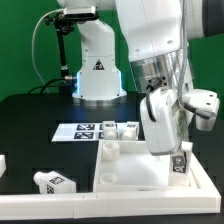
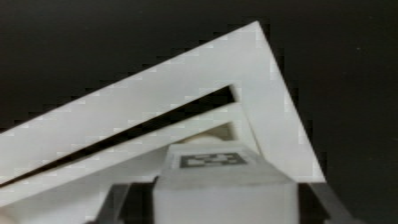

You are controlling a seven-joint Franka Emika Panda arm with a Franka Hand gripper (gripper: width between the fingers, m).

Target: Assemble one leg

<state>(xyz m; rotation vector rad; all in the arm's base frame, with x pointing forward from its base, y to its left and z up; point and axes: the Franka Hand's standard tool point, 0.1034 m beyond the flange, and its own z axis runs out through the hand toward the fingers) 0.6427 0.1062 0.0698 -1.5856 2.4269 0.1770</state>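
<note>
My gripper [image 1: 177, 155] is shut on a white leg [image 1: 181, 166] with a square tag on its face. It holds the leg upright over the near right corner of the large flat white panel [image 1: 135, 172]; I cannot tell whether the leg touches the panel. In the wrist view the leg [image 2: 217, 170] fills the gap between the two dark fingers [image 2: 128, 202] of the gripper [image 2: 222, 208]. Beyond it lies a corner of the panel [image 2: 231, 70] with its raised rim.
Two more legs [image 1: 110, 127] [image 1: 128, 128] lie by the marker board [image 1: 85, 131] behind the panel. Another leg [image 1: 52, 181] lies on the black table at the exterior view's lower left. The arm's white base [image 1: 98, 70] stands at the back.
</note>
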